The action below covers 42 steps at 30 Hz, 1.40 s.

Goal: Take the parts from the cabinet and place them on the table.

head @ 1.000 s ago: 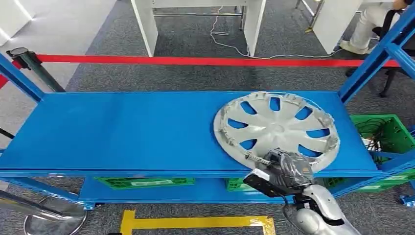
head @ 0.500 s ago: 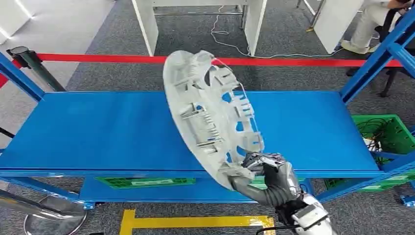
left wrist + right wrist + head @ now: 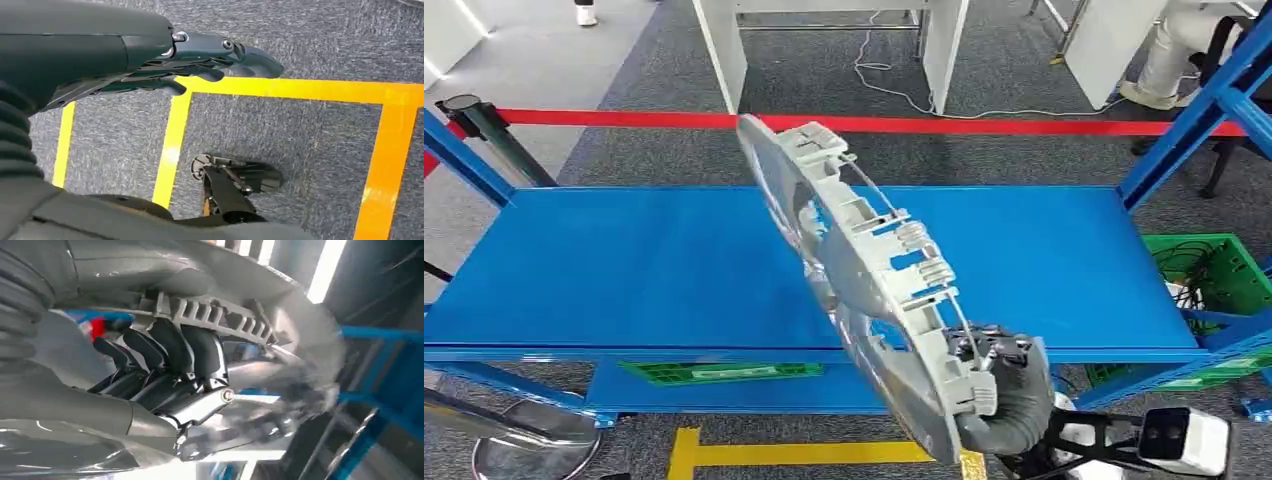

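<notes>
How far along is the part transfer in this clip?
Done: the hubcap is off the blue shelf, tilted on edge in the air. In hand: the right hand grips its rim, fingers hooked over the edge. The left hand hangs open above the floor. Left: carrying it to the table and setting it down.

Grey carpet [image 3: 824, 150], red barrier tape [image 3: 1024, 127]
</notes>
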Each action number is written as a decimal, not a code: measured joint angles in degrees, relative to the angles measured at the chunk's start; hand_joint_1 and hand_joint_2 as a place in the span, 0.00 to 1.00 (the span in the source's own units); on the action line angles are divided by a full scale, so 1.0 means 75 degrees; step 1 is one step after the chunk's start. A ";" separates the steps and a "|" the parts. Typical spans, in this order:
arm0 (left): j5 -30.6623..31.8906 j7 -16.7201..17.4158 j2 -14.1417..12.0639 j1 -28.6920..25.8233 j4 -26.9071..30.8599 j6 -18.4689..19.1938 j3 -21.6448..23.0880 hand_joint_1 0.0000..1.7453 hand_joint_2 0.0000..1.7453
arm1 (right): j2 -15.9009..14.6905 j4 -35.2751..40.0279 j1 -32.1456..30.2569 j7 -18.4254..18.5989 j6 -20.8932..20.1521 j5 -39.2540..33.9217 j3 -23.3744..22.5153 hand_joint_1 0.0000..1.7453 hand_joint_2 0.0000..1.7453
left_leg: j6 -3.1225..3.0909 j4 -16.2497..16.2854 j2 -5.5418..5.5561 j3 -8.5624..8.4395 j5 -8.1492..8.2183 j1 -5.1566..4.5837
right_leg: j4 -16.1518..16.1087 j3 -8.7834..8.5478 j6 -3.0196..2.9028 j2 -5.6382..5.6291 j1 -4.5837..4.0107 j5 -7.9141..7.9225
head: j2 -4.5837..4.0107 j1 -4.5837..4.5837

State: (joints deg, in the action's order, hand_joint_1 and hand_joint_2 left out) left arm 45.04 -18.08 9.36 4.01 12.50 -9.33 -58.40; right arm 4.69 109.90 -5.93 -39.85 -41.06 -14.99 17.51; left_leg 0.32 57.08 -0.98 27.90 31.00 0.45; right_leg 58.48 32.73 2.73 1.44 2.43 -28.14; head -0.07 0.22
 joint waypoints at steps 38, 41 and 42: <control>0.0100 -0.0352 -0.0044 0.0037 0.0000 -0.0091 -0.0163 0.00 1.00 | 0.1117 -0.0157 -0.0165 0.0012 -0.1665 0.0352 -0.0945 1.00 1.00 | 0.0000 0.0001 0.0000 0.0000 0.0000 0.0000 | 0.0000 -0.0001 0.0000 -0.0002 0.0001 0.0000 | 0.0000 -0.0003; 0.0068 -0.0364 -0.0041 0.0039 0.0000 -0.0108 -0.0210 0.00 1.00 | 0.1117 -0.0157 -0.0169 0.0012 -0.1630 0.0355 -0.0957 1.00 1.00 | 0.0000 0.0001 0.0000 0.0000 0.0000 0.0000 | 0.0000 0.0000 0.0000 -0.0001 0.0001 0.0000 | 0.0000 -0.0003; 0.0059 -0.0364 -0.0041 0.0039 0.0000 -0.0111 -0.0222 0.00 1.00 | 0.1117 -0.0157 -0.0171 0.0009 -0.1624 0.0355 -0.0960 1.00 1.00 | 0.0000 0.0001 0.0000 0.0000 0.0000 0.0000 | 0.0000 -0.0001 0.0000 -0.0002 0.0000 0.0000 | 0.0000 0.0000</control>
State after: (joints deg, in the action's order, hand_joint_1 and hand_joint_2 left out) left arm 45.48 -20.81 9.05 4.30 12.50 -10.16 -60.06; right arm 13.07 108.72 -7.22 -39.78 -53.24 -12.33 10.32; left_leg 0.32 57.09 -0.99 27.91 31.00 0.44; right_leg 58.48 32.73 2.73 1.43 2.43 -28.14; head -0.07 0.22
